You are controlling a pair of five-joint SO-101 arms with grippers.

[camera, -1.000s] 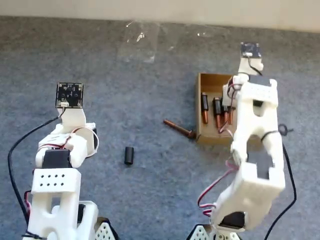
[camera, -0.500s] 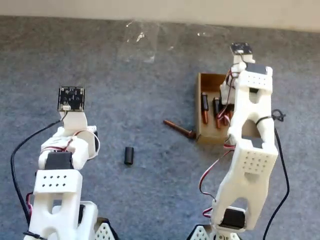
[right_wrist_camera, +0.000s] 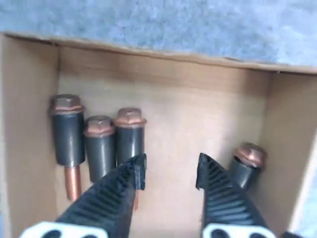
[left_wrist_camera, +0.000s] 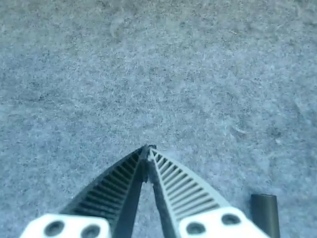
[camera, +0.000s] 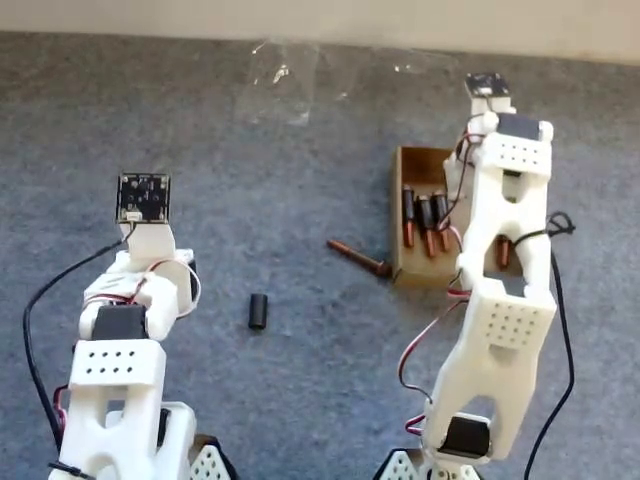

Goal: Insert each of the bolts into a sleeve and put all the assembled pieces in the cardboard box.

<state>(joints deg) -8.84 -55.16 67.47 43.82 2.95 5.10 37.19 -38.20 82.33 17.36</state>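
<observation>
Four assembled pieces (right_wrist_camera: 130,131) are in the cardboard box (right_wrist_camera: 168,94): three side by side, one by the opposite wall. One bolt (camera: 358,257) lies loose just outside the box wall, and the last sleeve (camera: 258,311) is farther out on the carpet. Right gripper (right_wrist_camera: 168,171) is over the box, jaws apart, empty. Left gripper (left_wrist_camera: 148,151) is well away from the box, closed on nothing. Remaining, I'd say: one insertion, one drop.
</observation>
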